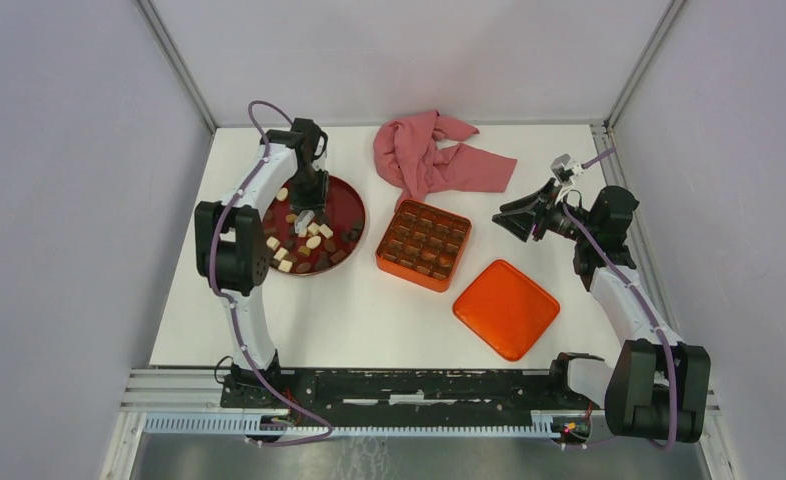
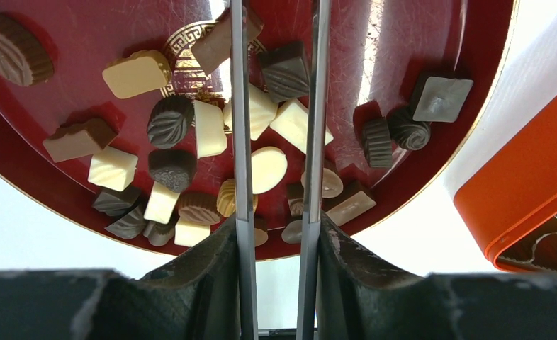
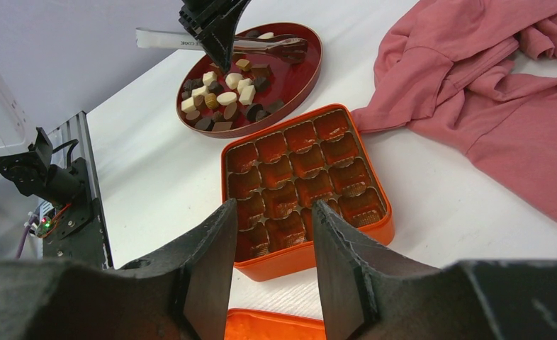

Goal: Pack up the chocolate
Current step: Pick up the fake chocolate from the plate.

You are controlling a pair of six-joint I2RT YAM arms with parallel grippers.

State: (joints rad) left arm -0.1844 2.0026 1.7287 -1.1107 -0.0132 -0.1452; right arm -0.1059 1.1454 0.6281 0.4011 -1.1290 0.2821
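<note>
The chocolate (image 1: 299, 245) (image 2: 171, 120) (image 3: 222, 95), dark, tan and cream pieces, lies loose on the round dark-red plate (image 1: 354, 205) (image 2: 403, 42). My left gripper (image 1: 306, 215) (image 2: 276, 227) hangs over the plate, shut on metal tongs (image 2: 237, 142) whose two arms reach across the pieces. Some cream pieces show between the arms; I cannot tell whether any is pinched. The orange gridded tin (image 1: 409, 275) (image 3: 311, 258) sits right of the plate, its compartments showing only brown liner. My right gripper (image 1: 504, 220) (image 3: 272, 212) hovers to the right of the tin, open, holding nothing.
The tin's orange lid (image 1: 506, 308) (image 3: 276, 327) lies flat near the front right. A crumpled pink cloth (image 1: 429, 155) (image 3: 474, 85) lies at the back behind the tin. The tin's corner (image 2: 524, 191) is close to the plate's right rim.
</note>
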